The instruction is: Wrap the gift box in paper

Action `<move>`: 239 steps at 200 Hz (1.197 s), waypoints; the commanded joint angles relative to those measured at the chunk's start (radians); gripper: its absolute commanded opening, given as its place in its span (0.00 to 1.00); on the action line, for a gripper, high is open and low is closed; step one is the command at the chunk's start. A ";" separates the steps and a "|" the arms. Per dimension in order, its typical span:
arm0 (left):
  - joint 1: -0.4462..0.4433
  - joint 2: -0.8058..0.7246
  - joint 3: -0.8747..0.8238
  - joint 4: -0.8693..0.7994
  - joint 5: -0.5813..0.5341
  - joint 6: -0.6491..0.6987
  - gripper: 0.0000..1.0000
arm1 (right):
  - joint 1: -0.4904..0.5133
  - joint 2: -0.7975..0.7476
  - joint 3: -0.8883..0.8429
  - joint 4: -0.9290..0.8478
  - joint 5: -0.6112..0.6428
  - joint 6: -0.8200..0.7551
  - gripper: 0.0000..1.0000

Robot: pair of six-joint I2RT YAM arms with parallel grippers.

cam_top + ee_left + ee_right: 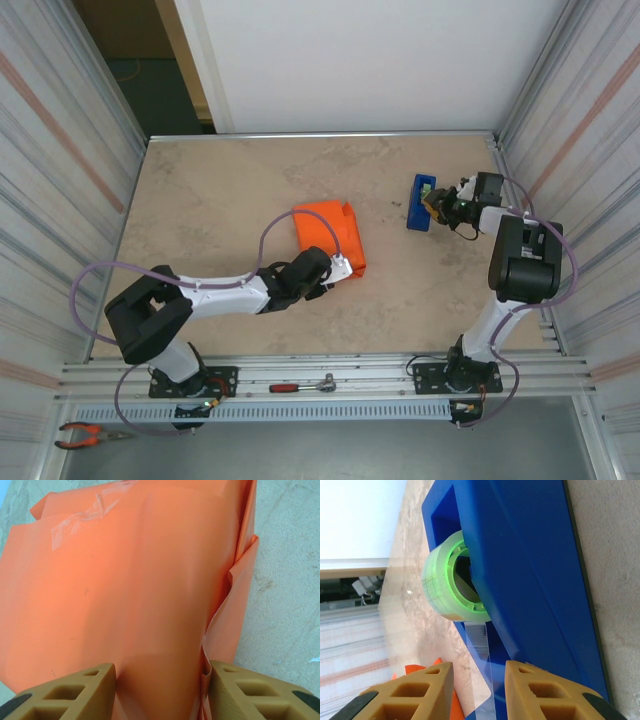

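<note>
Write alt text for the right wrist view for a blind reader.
A blue tape dispenser lies on a beige table, its green-cored roll of clear tape facing the camera. A strip of tape runs from the roll down between the tan fingers of the right end effector, which stand apart; orange paper shows behind.

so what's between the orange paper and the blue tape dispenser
Nothing: from the top external view, the stretch of table between the paper and the tape dispenser is bare.

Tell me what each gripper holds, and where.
The left gripper stands open at the paper's near end. The right gripper straddles the tape strip, jaws apart.
</note>
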 commanded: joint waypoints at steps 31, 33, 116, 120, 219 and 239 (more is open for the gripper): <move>0.011 0.047 -0.004 -0.065 0.037 -0.030 0.50 | -0.002 0.022 -0.029 0.061 -0.037 0.007 0.32; 0.011 0.047 -0.004 -0.065 0.036 -0.030 0.50 | -0.003 0.023 -0.033 0.066 -0.038 0.010 0.31; 0.011 0.047 -0.003 -0.070 0.037 -0.031 0.49 | -0.021 0.019 -0.128 0.197 -0.082 0.073 0.28; 0.011 0.047 -0.004 -0.071 0.038 -0.031 0.49 | -0.021 0.017 -0.130 0.202 -0.083 0.076 0.28; 0.010 0.044 -0.003 -0.075 0.039 -0.032 0.50 | -0.021 -0.010 -0.166 0.242 -0.098 0.098 0.08; 0.009 0.042 -0.003 -0.077 0.039 -0.032 0.49 | -0.021 -0.025 -0.160 0.234 -0.113 0.109 0.00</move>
